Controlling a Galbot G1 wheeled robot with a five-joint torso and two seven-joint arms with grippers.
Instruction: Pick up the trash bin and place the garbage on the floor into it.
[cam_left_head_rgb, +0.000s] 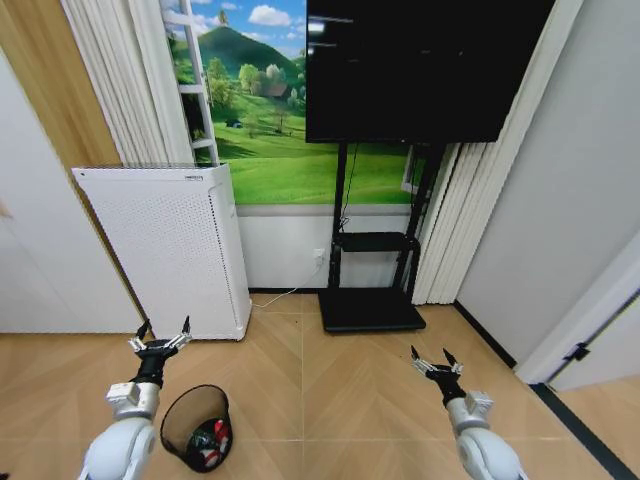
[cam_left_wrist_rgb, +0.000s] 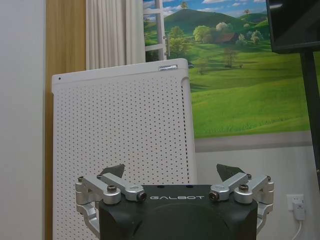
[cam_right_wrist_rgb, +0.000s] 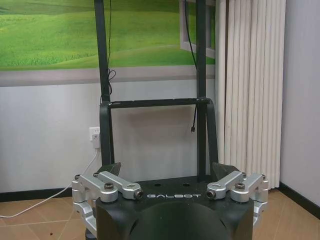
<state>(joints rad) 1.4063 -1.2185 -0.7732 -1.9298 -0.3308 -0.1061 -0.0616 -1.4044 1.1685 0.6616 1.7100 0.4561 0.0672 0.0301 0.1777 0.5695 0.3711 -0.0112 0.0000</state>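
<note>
- Wooden herringbone flooring (cam_left_head_rgb: 330, 380) runs up to a white perforated appliance (cam_left_head_rgb: 175, 245) and a TV stand (cam_left_head_rgb: 370, 300).
- The trash bin (cam_left_head_rgb: 196, 428) stands on the floor beside the left arm, red garbage (cam_left_head_rgb: 212, 440) already inside it.
- Risk: a careless arm sweep could tip the light bin and spill it.
- The left gripper (cam_left_head_rgb: 162, 335) and right gripper (cam_left_head_rgb: 433, 360) hover raised, pointing forward, jaws spread and empty.

"GALBOT" is printed on the left gripper (cam_left_wrist_rgb: 171, 172) and the right gripper (cam_right_wrist_rgb: 167, 170).
</note>
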